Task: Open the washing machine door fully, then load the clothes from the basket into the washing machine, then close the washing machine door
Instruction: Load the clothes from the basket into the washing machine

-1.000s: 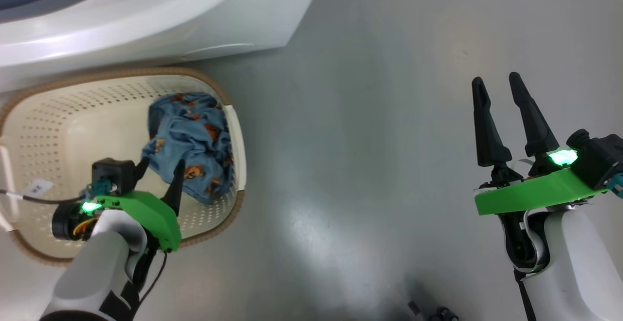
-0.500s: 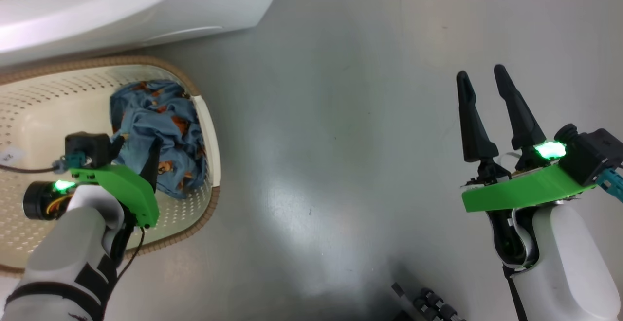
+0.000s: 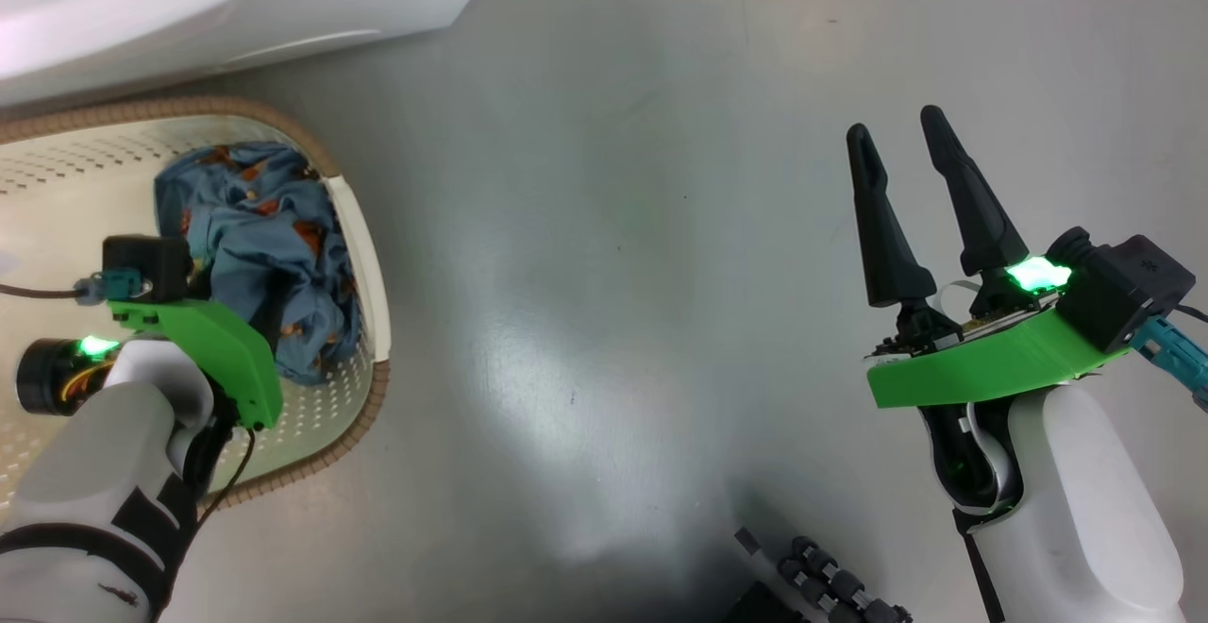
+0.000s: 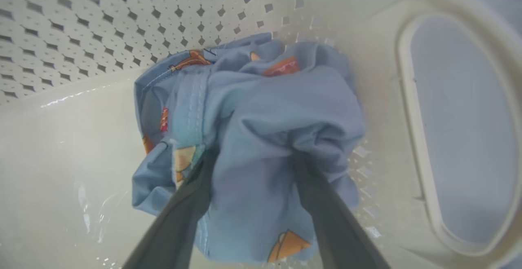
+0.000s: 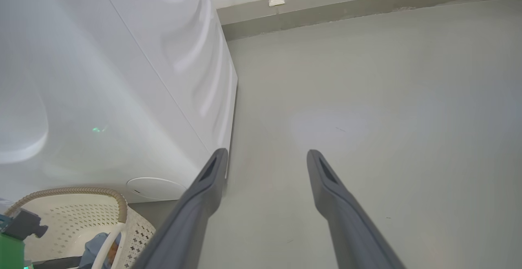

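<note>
Left gripper (image 4: 253, 155) straddles clothes (image 4: 265, 98) — jaws apparently spread.

— Where's the basket (image 3: 373, 396)?
— On the floor (image 3: 613, 274), before the machine (image 3: 236, 0), perhaps touching it.
— The clothes (image 3: 255, 227)?
— In its right end. Left gripper (image 4: 253, 157) straddles them; right gripper (image 3: 897, 125) is well apart, rightward.

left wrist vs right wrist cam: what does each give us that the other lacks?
Left wrist: left gripper open, fingers sunk in the clothes with a fold between them; handle opening. Right wrist: right gripper open above the floor, beside the washing machine. Both: the basket with the clothes inside.
</note>
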